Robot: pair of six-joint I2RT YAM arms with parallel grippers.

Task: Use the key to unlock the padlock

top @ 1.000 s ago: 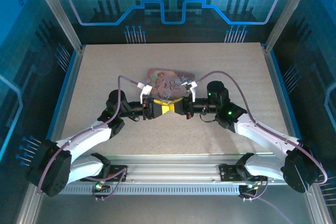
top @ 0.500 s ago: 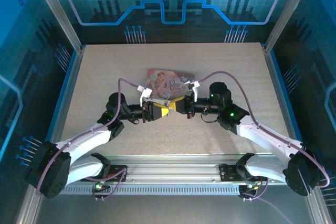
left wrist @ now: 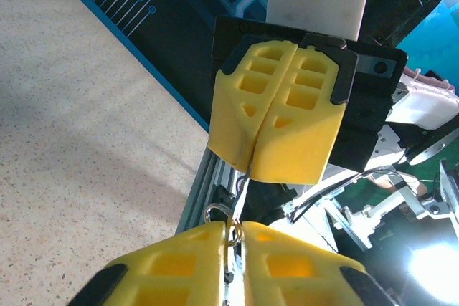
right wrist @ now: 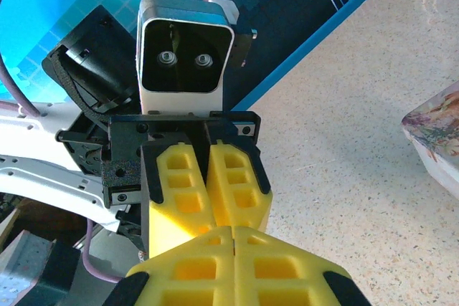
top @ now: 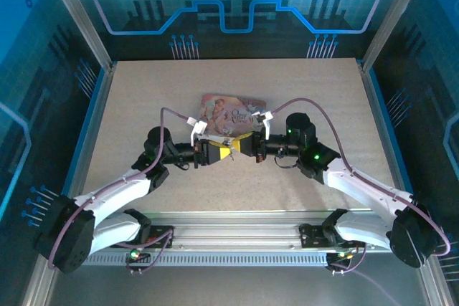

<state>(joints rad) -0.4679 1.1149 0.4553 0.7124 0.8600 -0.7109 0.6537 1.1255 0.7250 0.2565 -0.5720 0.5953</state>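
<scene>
desk [top: 143,105]: pink tin [top: 231,107] lies behind the arms.
right gripper [left wrist: 252,166]: jaws clenched, slim metal at the seam.
left gripper [left wrist: 235,231]: jaws still part open around the key's ring end.
key [left wrist: 242,190]: midair between both; light, stiff, slippery; hold the flat bow.
padlock: cannot tell where.

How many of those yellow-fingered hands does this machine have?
2. The left hand and the right hand meet fingertip to fingertip over the table, just in front of the pink tin. None seems hidden.
</scene>
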